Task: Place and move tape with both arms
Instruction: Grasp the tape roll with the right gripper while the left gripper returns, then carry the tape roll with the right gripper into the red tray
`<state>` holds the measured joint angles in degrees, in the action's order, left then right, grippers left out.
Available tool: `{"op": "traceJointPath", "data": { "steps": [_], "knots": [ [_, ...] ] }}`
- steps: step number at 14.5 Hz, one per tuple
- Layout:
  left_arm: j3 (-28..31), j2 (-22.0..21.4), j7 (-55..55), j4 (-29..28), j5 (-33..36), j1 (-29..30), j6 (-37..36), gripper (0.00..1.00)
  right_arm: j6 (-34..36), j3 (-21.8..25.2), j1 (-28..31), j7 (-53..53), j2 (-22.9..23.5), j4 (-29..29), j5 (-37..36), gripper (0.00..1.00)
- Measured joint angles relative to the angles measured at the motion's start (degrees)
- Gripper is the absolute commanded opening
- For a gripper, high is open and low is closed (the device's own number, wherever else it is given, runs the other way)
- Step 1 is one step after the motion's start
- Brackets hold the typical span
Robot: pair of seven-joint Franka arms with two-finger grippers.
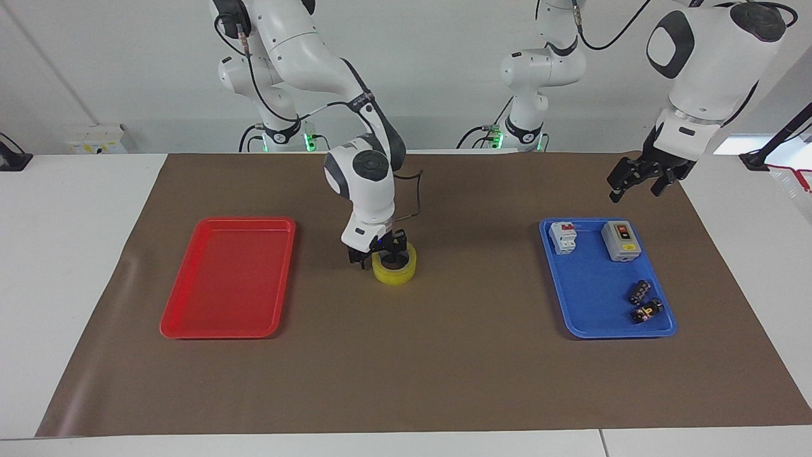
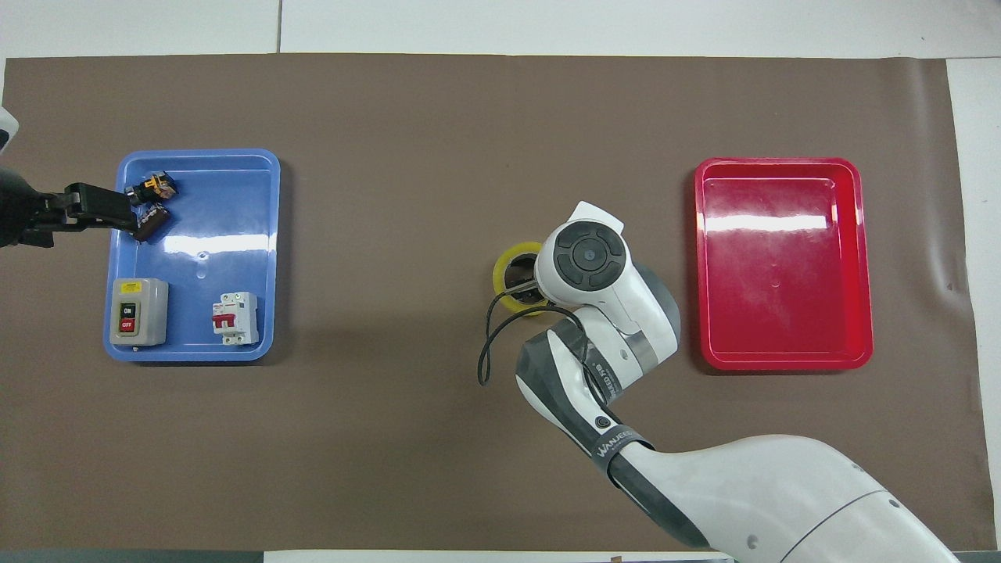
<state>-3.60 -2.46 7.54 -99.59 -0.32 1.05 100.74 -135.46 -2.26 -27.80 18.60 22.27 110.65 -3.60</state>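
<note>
The yellow tape roll (image 1: pixel 396 273) lies flat on the brown mat in the middle of the table, between the two trays; its rim also shows in the overhead view (image 2: pixel 507 266). My right gripper (image 1: pixel 377 257) is down at the tape and open. It straddles the roll's wall on the red tray's side, with one finger in the core and one outside. In the overhead view the right wrist hides it. My left gripper (image 1: pixel 634 189) is open and empty. It hangs in the air over the mat just by the blue tray's outer side, and it also shows in the overhead view (image 2: pixel 117 211).
An empty red tray (image 1: pixel 228 279) lies toward the right arm's end. A blue tray (image 1: pixel 596 285) toward the left arm's end holds a white breaker (image 1: pixel 563 236), a grey switch box (image 1: pixel 620 240) and two small black parts (image 1: pixel 642 301).
</note>
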Motion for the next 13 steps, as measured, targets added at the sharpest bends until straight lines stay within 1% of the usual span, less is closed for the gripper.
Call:
{"op": "traceJointPath", "data": {
  "steps": [5, 6, 7, 9, 11, 13],
  "knots": [
    [0.31, 0.00, 0.00, 1.89, -0.06, 0.25, -3.41, 1.00, -0.20, 0.07, 2.29, -2.13, -0.05, -0.03, -0.01, 0.00],
    [0.35, 0.01, 0.00, 1.92, -0.06, 0.32, -3.72, 1.00, 1.75, 0.09, 2.94, -2.68, -0.07, -1.04, -0.01, 0.00],
    [0.37, 0.05, -0.01, 1.90, -0.06, 0.50, -3.78, 1.00, 5.13, 0.10, 3.48, -3.03, -0.13, -3.15, -0.01, 0.00],
    [0.37, 0.08, -0.32, 1.83, -0.08, 0.86, -3.79, 1.00, 13.08, 0.14, 5.20, -3.79, -0.67, -8.98, 0.00, 0.00],
    [0.32, 0.08, -0.94, 1.70, -0.10, 0.88, -3.86, 1.00, 18.23, 0.25, 8.97, -7.16, -2.48, -12.75, 0.01, 0.00],
    [0.02, 0.08, -1.12, 1.70, -0.18, 0.81, -3.93, 1.00, 20.60, 0.40, 14.39, -12.00, -4.87, -13.54, 0.04, 0.00]
  ]
}}
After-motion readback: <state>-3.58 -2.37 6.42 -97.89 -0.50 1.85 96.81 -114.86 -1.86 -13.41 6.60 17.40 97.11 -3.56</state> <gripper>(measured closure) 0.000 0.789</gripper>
